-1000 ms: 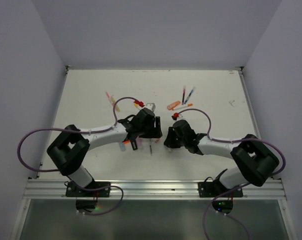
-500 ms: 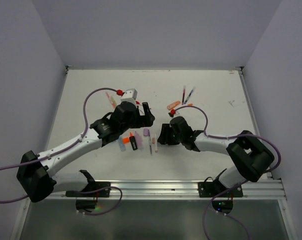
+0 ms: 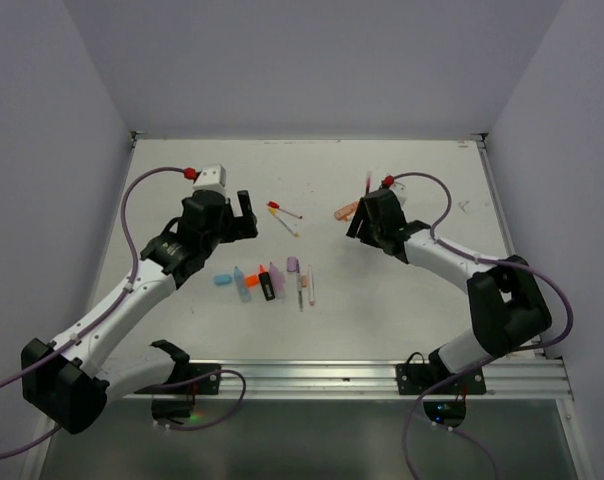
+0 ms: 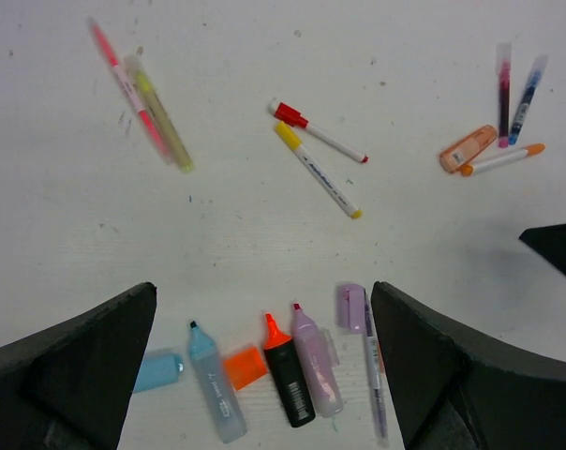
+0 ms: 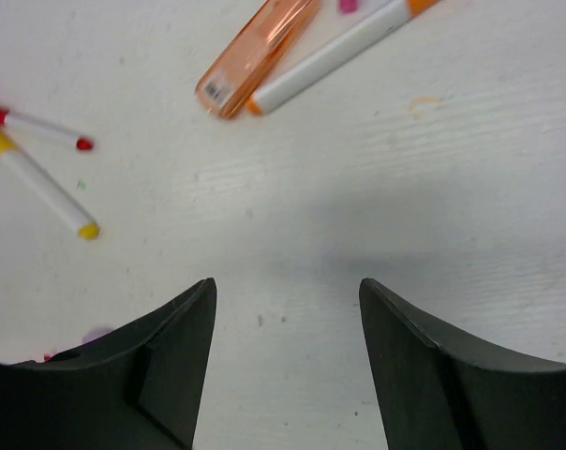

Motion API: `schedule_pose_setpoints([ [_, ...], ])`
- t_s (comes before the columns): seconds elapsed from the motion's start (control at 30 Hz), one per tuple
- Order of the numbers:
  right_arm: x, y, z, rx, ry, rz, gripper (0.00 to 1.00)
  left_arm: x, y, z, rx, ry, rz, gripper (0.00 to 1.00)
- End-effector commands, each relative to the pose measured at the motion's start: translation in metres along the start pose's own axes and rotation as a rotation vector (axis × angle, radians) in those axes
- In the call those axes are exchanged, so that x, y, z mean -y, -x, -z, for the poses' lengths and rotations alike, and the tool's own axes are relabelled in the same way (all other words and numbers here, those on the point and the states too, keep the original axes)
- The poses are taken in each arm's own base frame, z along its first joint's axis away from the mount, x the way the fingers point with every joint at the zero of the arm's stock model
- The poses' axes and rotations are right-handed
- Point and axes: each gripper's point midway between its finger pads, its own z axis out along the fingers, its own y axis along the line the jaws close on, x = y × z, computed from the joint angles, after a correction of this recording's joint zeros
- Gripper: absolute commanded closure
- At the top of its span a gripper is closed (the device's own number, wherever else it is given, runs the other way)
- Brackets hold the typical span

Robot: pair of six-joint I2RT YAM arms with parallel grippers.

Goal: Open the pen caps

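Pens lie uncovered; left arm and right arm have swung apart.

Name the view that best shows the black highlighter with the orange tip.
Left wrist: the black highlighter lies whole and close, its bare orange tip plain to see. Top external shows it only as a tiny dark bar; right wrist misses it entirely.

A white table sits between pale lilac walls at nine, twelve and three o'clock, metal rail at six.
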Motion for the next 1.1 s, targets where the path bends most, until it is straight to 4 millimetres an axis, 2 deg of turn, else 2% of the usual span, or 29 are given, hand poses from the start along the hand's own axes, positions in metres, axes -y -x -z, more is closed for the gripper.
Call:
schedule_pose_setpoints([
  [0.0, 0.015, 0.045, -0.005, 0.089, -0.129, -0.079, 0.34, -0.012, -0.003, 0.004, -0.015, 0.021, -0.096, 0.0],
  [0.03, 0.022, 0.053, -0.01, 0.11, -0.171, -0.091, 0.34, -0.013, -0.009, 0.005, -0.038, 0.015, -0.106, 0.0],
  [0.07, 0.028, 0.052, -0.018, 0.095, -0.208, -0.089, 0.35, -0.012, -0.011, 0.005, -0.049, 0.001, -0.128, 0.0],
  [0.1, 0.022, 0.065, -0.021, 0.117, -0.209, -0.103, 0.36, -0.01, -0.016, 0.006, -0.067, -0.02, -0.14, 0.0],
  [0.13, 0.027, 0.071, -0.026, 0.13, -0.233, -0.122, 0.37, -0.011, -0.017, 0.007, -0.068, -0.02, -0.15, 0.0],
  [0.17, 0.031, 0.067, -0.037, 0.112, -0.26, -0.125, 0.37, -0.013, -0.019, 0.007, -0.068, -0.017, -0.167, 0.0],
  [0.23, 0.028, 0.081, -0.044, 0.139, -0.275, -0.154, 0.39, -0.022, -0.025, 0.008, -0.075, 0.003, -0.195, 0.0],
  [0.27, 0.034, 0.074, -0.054, 0.114, -0.313, -0.149, 0.4, -0.025, -0.03, 0.008, -0.081, 0.01, -0.205, 0.0],
  [0.3, 0.03, 0.081, -0.058, 0.126, -0.313, -0.158, 0.41, -0.028, -0.031, 0.009, -0.081, 0.016, -0.212, 0.0],
  [0.33, 0.031, 0.082, -0.061, 0.125, -0.324, -0.169, 0.43, -0.027, -0.03, 0.01, -0.063, 0.009, -0.211, 0.0],
  [0.4, 0.034, 0.083, -0.071, 0.128, -0.355, -0.174, 0.45, -0.031, -0.039, 0.008, -0.065, 0.008, -0.215, 0.0],
  [0.63, 0.032, 0.081, -0.091, 0.115, -0.364, -0.183, 0.48, -0.032, -0.035, 0.009, -0.053, 0.017, -0.209, 0.0],
  [0.9, 0.037, 0.07, -0.11, 0.076, -0.397, -0.179, 0.5, -0.031, -0.038, 0.011, -0.058, 0.005, -0.204, 0.0],
  [1.07, 0.048, 0.06, -0.109, 0.053, -0.438, -0.163, 0.54, -0.031, -0.037, 0.011, -0.058, 0.0, -0.204, 0.0],
])
